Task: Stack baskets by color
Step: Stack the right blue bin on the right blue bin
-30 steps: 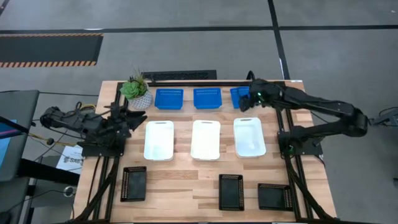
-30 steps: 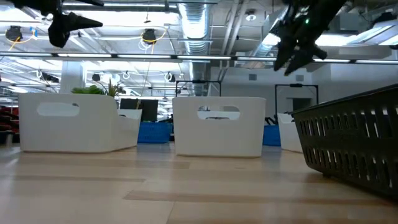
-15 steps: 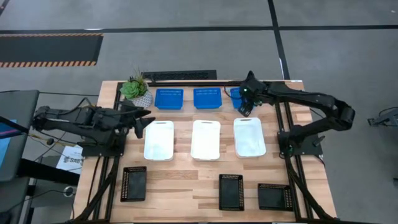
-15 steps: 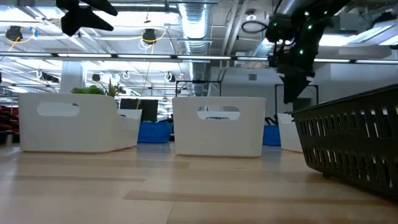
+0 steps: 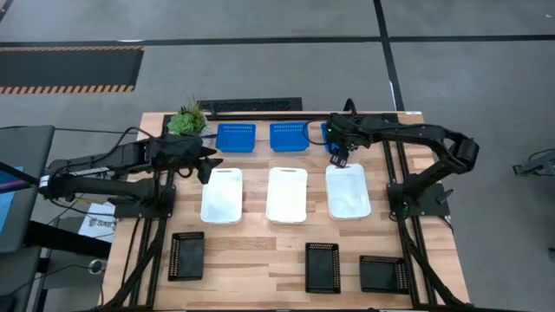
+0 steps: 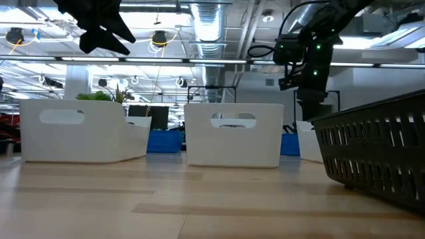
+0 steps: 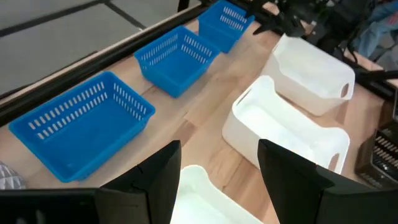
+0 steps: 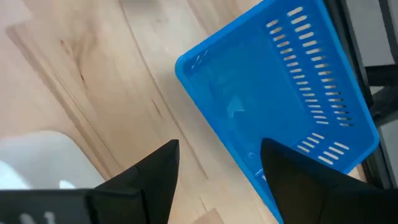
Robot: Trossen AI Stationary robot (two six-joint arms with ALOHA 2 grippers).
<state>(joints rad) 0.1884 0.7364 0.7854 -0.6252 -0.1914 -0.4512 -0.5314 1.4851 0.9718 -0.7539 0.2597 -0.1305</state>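
Three blue baskets stand in a row along the far edge: (image 5: 235, 137), (image 5: 289, 136) and one (image 5: 328, 130) partly under my right arm. In the middle row are three white baskets (image 5: 222, 195), (image 5: 287, 194), (image 5: 348, 191). Three black baskets (image 5: 186, 256), (image 5: 322, 267), (image 5: 382, 273) lie near the front edge. My left gripper (image 5: 208, 165) hovers open above the left white basket's far end. My right gripper (image 5: 336, 158) hangs open, pointing down, between the right blue basket (image 8: 280, 93) and the right white basket (image 8: 31, 162).
A small green potted plant (image 5: 186, 121) stands at the far left corner, beside the left arm. A dark bar (image 5: 256, 106) runs along the far edge. Bare wood lies between the rows of baskets. The arms' frames border the table's left and right sides.
My left gripper has swung toward the table's right, from beside the plant to above the left white basket's far end, rolling as it went. My right gripper has come down and toward the near edge, off the right blue basket toward the right white basket, and its wrist has rolled.
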